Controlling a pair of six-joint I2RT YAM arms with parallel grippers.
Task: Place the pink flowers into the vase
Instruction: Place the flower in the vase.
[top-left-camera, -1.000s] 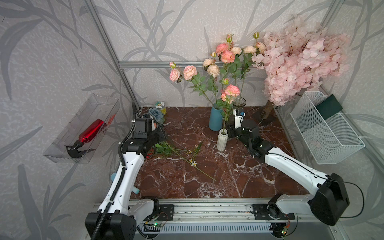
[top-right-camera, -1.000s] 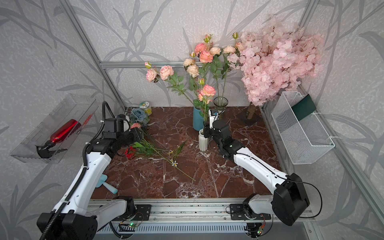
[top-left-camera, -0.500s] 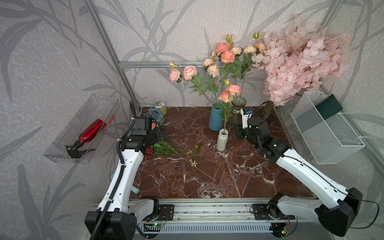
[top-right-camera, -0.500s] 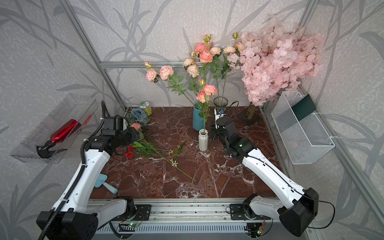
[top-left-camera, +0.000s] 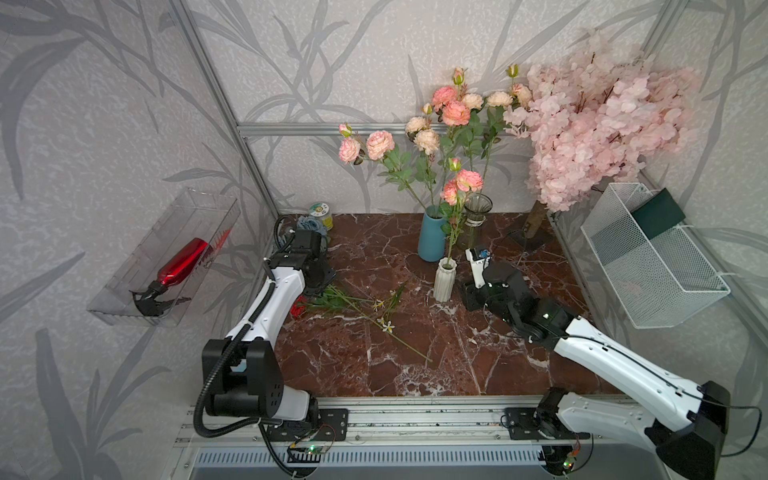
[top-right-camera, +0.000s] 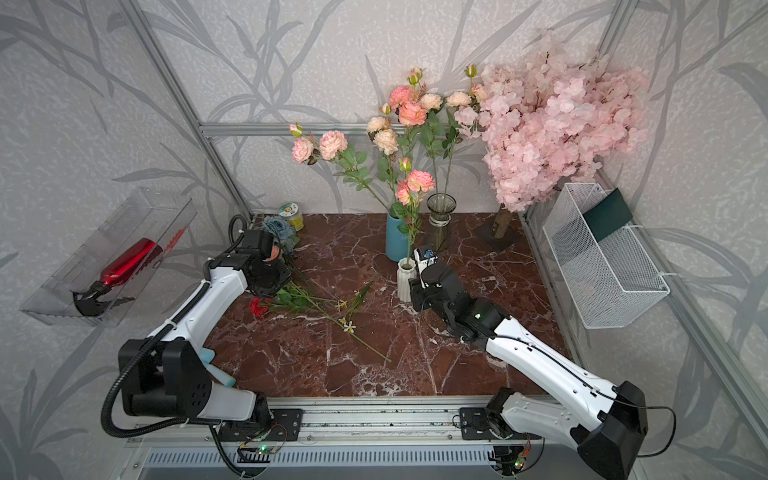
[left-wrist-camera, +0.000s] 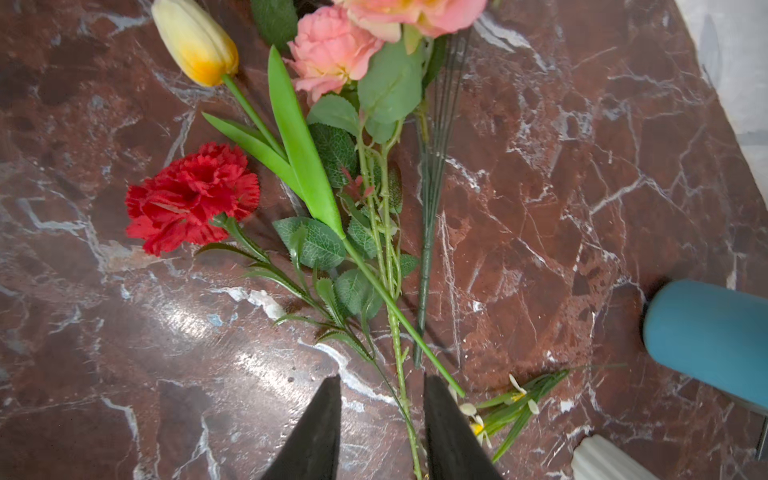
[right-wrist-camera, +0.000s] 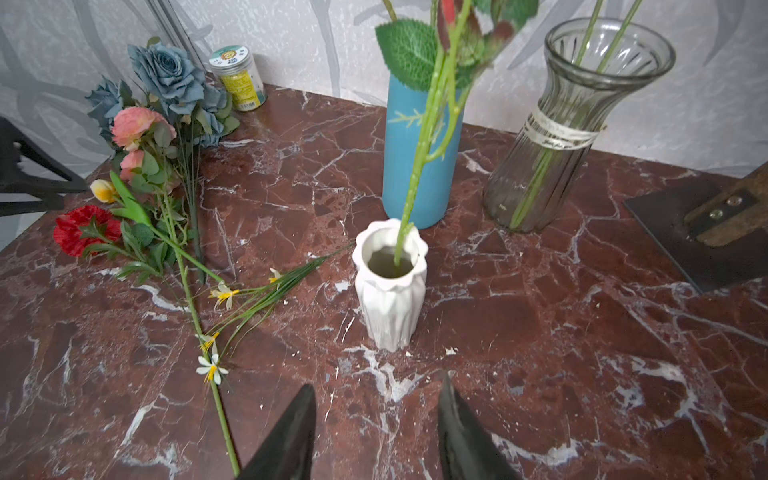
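Left gripper (left-wrist-camera: 382, 380): fingers stood parted low over the marble table (left-wrist-camera: 582, 208), not clamped. A thorny green stem ran between them, close to one finger.
Loose pink flowers (left-wrist-camera: 332, 50): lay flat on the table at the far end of that stem, in a pile with a red carnation (left-wrist-camera: 187, 199) and a yellow tulip (left-wrist-camera: 195, 41).
Right gripper (right-wrist-camera: 378, 382): fingers were spread apart and empty, near the white vase (right-wrist-camera: 390, 303) but not touching it.
Pink flower sprig (top-left-camera: 468, 180): stood in the white vase, its stem leaning on the rim.
Background: a blue vase (right-wrist-camera: 444, 187) and a glass vase (right-wrist-camera: 552, 166) stood just behind the white vase, both holding stems.
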